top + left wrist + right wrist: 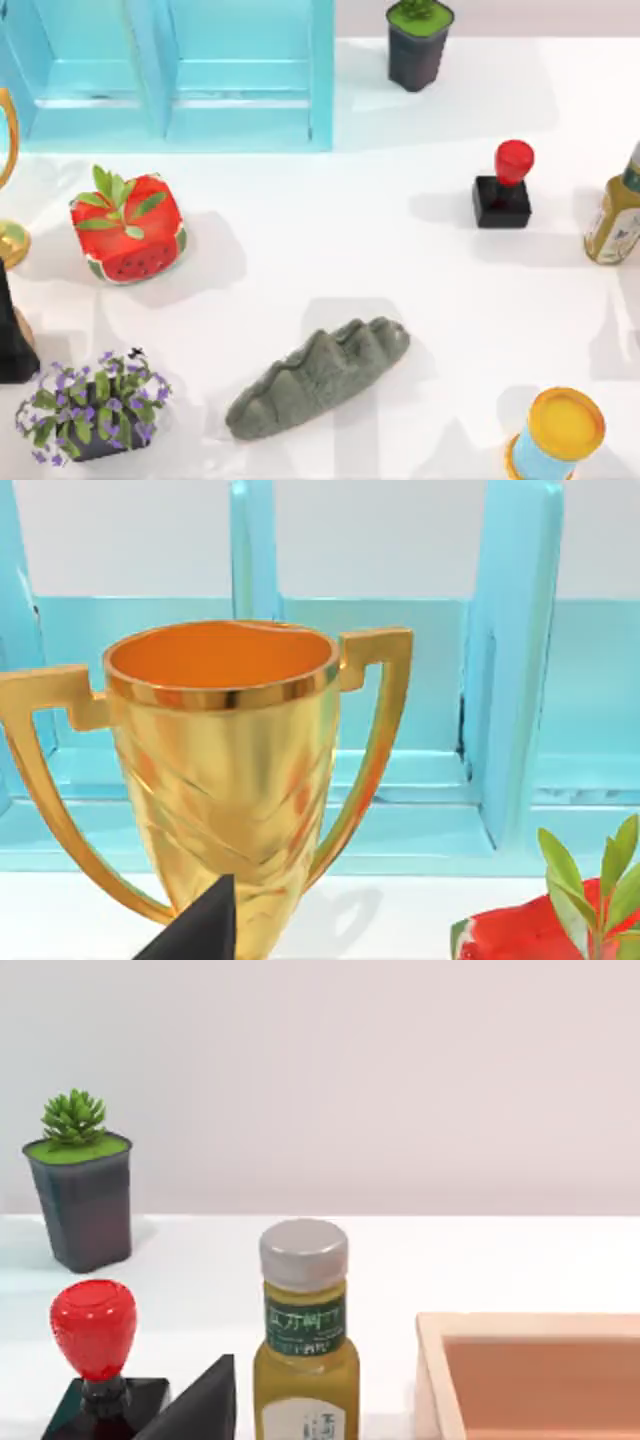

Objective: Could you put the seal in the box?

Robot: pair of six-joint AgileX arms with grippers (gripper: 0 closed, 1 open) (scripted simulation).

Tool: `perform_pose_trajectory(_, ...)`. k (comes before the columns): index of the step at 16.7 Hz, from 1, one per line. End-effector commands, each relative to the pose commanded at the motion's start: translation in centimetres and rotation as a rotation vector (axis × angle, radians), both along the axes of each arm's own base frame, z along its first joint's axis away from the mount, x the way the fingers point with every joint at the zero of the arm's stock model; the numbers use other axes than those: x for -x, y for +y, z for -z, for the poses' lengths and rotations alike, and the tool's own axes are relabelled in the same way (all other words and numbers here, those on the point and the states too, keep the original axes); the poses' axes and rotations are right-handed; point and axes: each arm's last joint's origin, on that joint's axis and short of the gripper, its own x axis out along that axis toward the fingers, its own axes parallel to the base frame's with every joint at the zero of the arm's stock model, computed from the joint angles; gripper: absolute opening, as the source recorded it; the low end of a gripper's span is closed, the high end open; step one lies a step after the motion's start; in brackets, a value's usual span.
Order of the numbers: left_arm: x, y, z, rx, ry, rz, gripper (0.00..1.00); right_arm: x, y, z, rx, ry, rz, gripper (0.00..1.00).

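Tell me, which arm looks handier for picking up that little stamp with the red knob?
Probably the right. The black-based, red-knobbed seal stands on the table's right side, and the right wrist view shows it close by. The left wrist view faces a gold trophy cup at the table's far left.

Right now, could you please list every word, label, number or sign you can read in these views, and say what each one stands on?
Nothing can be quoted with confidence.
Bottle, green band label: pale characters, too blurred to read.
Same bottle, white lower label: small dark marks, too small to read.
Bottle in the top view: label markings, unreadable.
Seal, trophy, blue can, watermelon pot: no text visible.
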Motion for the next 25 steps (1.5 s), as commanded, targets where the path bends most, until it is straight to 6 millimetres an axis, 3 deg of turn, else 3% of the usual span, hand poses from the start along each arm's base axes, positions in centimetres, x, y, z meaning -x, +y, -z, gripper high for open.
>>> perform_pose_trajectory(5,0.0,0.0,0.0,0.000,0.000,0.000,1.00,0.0,0.0,-1.2,-0.015,0.037,0.002,1.00)
perform_pose_trajectory(9,0.0,0.0,0.0,0.000,0.000,0.000,1.00,-0.8,-0.1,-5.4,-0.062,0.177,0.016,1.00)
perform_pose_trajectory(12,0.0,0.0,0.0,0.000,0.000,0.000,1.00,-2.8,-0.1,-9.3,-0.096,0.357,0.036,1.00)
perform_pose_trajectory(15,0.0,0.0,0.0,0.000,0.000,0.000,1.00,-6.7,0.3,-12.6,-0.111,0.602,0.060,1.00)
perform_pose_trajectory(18,0.0,0.0,0.0,0.000,0.000,0.000,1.00,-12.0,1.0,-14.4,-0.093,0.878,0.085,1.00)
perform_pose_trajectory(22,0.0,0.0,0.0,0.000,0.000,0.000,1.00,-19.8,3.0,-14.6,-0.033,1.198,0.107,1.00)
perform_pose_trajectory(25,0.0,0.0,0.0,0.000,0.000,0.000,1.00,-25.1,5.3,-14.2,0.008,1.335,0.101,1.00)
